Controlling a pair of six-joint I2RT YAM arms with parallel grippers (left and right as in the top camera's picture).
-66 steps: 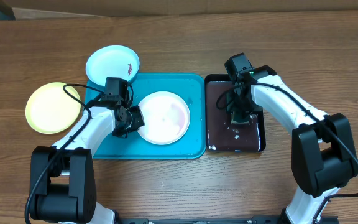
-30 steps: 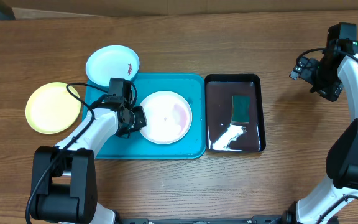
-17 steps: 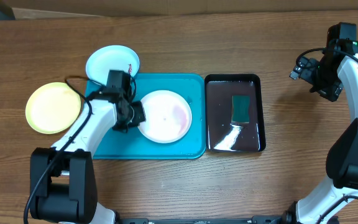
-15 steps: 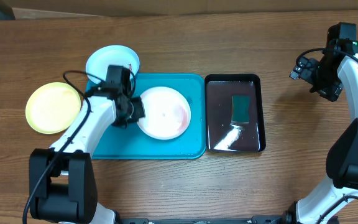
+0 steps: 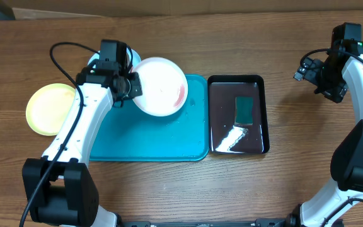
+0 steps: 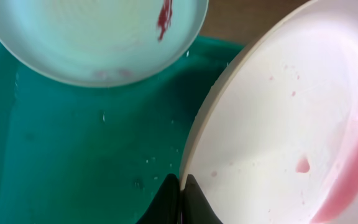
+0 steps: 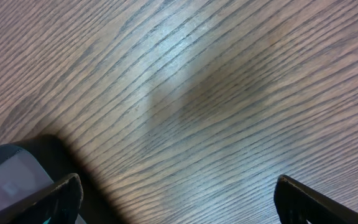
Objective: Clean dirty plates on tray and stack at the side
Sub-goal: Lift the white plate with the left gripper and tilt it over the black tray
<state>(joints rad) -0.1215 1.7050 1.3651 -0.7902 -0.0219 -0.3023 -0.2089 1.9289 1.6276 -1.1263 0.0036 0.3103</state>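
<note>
Fingers [image 6: 194,205] of the left gripper [image 5: 133,88] were clamped on the left rim of the white plate [image 5: 161,87]. It was held face-up over the far edge of the tray [image 5: 169,135], about midway along it, pink smear rightward. The light-blue plate [image 6: 92,37] was mostly hidden beneath that gripper from overhead. The right gripper [image 7: 179,199] stood wide apart over the tabletop [image 7: 197,93].

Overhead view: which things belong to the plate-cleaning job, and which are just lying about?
In the job:
- white plate, pinched at its rim by the left gripper
- light-blue plate, red stain on it
- yellow-green plate
- turquoise tray

Lying about:
- black tray with green sponge, probably the cleaning kit
- right gripper, open, holding nothing
</note>
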